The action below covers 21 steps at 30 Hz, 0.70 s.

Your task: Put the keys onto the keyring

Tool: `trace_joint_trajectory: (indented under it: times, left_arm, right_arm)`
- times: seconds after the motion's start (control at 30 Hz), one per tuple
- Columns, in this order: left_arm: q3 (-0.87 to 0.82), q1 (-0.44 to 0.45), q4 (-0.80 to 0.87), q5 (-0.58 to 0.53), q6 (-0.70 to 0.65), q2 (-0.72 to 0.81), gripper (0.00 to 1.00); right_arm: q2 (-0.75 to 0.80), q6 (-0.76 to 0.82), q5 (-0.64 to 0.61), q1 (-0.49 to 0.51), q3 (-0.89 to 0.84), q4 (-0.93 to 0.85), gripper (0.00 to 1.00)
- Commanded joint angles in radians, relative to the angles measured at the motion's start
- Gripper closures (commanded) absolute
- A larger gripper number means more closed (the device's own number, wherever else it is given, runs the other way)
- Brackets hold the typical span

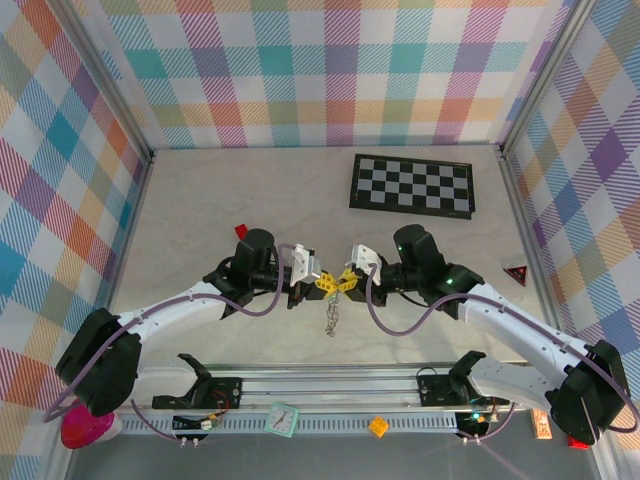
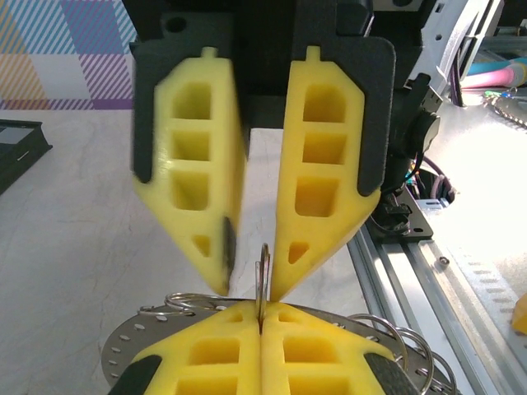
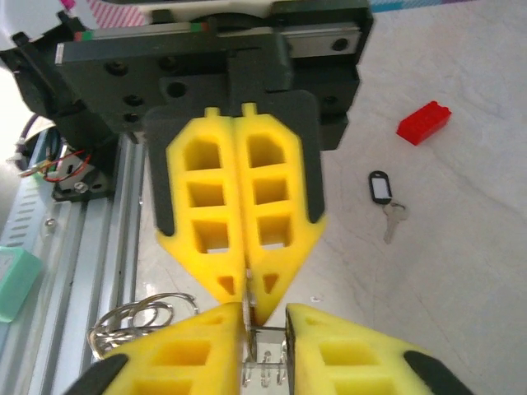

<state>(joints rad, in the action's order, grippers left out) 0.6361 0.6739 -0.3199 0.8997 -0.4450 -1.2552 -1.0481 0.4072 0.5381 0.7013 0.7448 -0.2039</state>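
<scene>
While the two grippers meet tip to tip over the pale, faintly marbled table, look at the left gripper. Its fingers are yellow wedges hollowed into square cells and backed in black. They are pressed flat together, pinching a thin wire loop of the keyring. That loop stands upright, edge-on, straight out of the seam between the two tips.

The rest of the keyring spreads under those same fingers as several round silver wire loops and a flat grey rim dotted with small holes. From the top camera it hangs as a short silvery strand just below the meeting fingertips.

Now the right gripper: same yellow cellular wedges, but the fingers are parted by a narrow gap. One tip sits on each side of the upright loop, with the loop between them, nearer one tip than the other. From its own wrist camera a small bright metal piece sits in that gap, and I cannot tell if the pads touch it.

One key, with a black oblong head and a short silver blade, lies flat on the table well beyond the fingers, off to the side. A red studded block lies further out past it.
</scene>
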Motion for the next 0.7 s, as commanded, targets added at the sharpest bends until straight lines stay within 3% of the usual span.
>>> trace_joint_trajectory:
  times: [0.0, 0.67]
  left_arm:
    - [-0.006, 0.016, -0.077, 0.047, -0.006, 0.012, 1.0]
    - [-0.001, 0.016, -0.082, 0.062, -0.001, -0.004, 1.0]
  right_arm:
    - [0.027, 0.013, -0.023, 0.001, -0.021, -0.008, 0.77]
    - [0.015, -0.005, 0.006, 0.001, -0.018, 0.038, 0.81]
